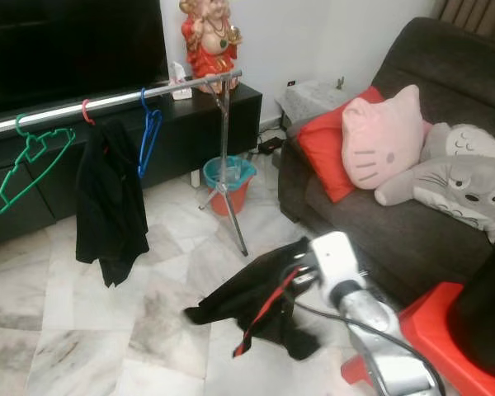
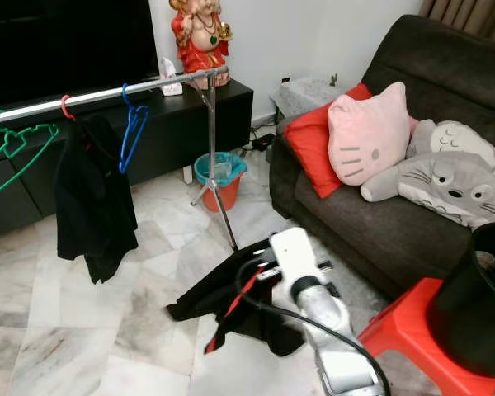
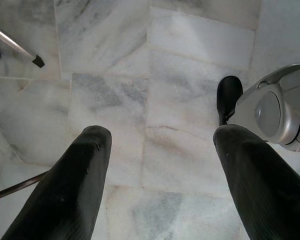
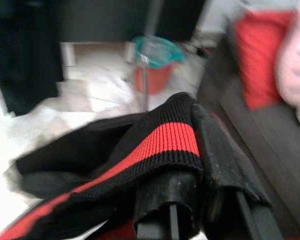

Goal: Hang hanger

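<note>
A silver clothes rail (image 1: 107,101) runs across the left of the room. On it hang an empty green hanger (image 1: 29,165), a red hanger (image 1: 87,111) carrying a black garment (image 1: 109,198), and an empty blue hanger (image 1: 150,132). My right gripper (image 4: 190,150) is shut on the collar of a black garment with a red stripe (image 1: 247,301), which droops low over the marble floor, right of the rail's stand. Whether a hanger is inside that garment is hidden. My left gripper (image 3: 160,140) is open, pointing down at bare floor.
The rail's tripod stand (image 1: 228,198) stands beside a teal and red bucket (image 1: 228,181). A dark sofa (image 1: 379,223) with cushions and plush toys lies to the right. A red stool (image 1: 445,330) bearing a black object (image 1: 487,313) is close at front right. A black TV cabinet (image 1: 190,132) lines the far wall.
</note>
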